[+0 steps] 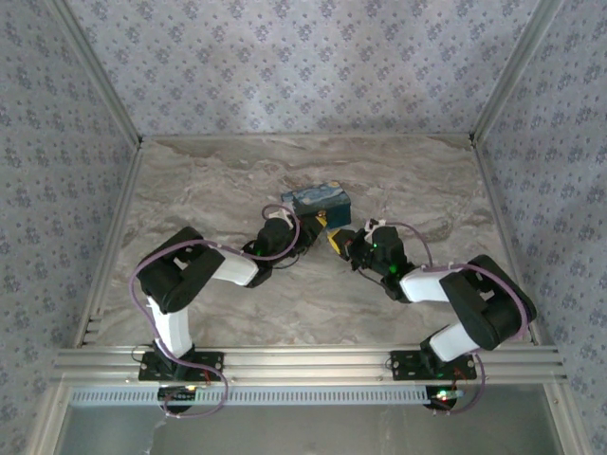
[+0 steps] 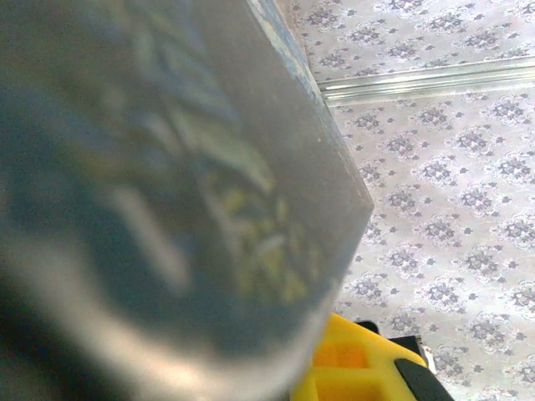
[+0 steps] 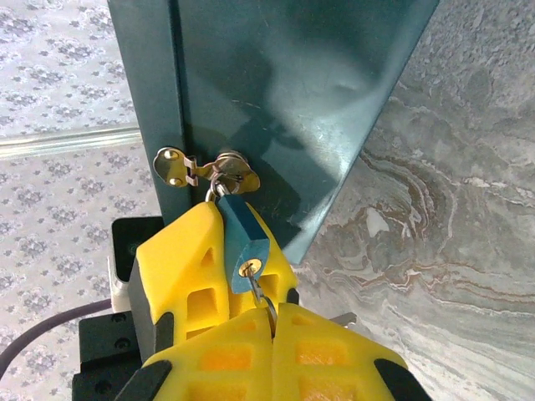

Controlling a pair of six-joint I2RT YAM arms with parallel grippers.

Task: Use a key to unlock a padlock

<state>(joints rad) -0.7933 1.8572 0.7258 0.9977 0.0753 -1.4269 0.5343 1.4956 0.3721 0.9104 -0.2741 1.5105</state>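
Note:
The small blue padlock (image 3: pixel 240 236) hangs by its thin shackle from the brass hasp (image 3: pixel 205 165) on the dark teal box (image 3: pixel 276 83). The left gripper's yellow fingers (image 3: pixel 180 267) close on the lock body from both sides. My right gripper (image 3: pixel 274 311) is shut on the key (image 3: pixel 266 294), whose blade sits in the brass keyhole (image 3: pixel 248 269). From above, the left gripper (image 1: pixel 318 226) and right gripper (image 1: pixel 340 240) meet at the front of the box (image 1: pixel 321 200). The left wrist view has the blurred box (image 2: pixel 167 167) very close and one yellow finger (image 2: pixel 359 376).
The box stands mid-table on the marble-patterned top (image 1: pixel 427 190). Patterned walls (image 1: pixel 303 66) enclose the back and sides, with an aluminium rail (image 1: pixel 303 360) along the near edge. Open tabletop (image 3: pixel 451 251) lies to the right of the box.

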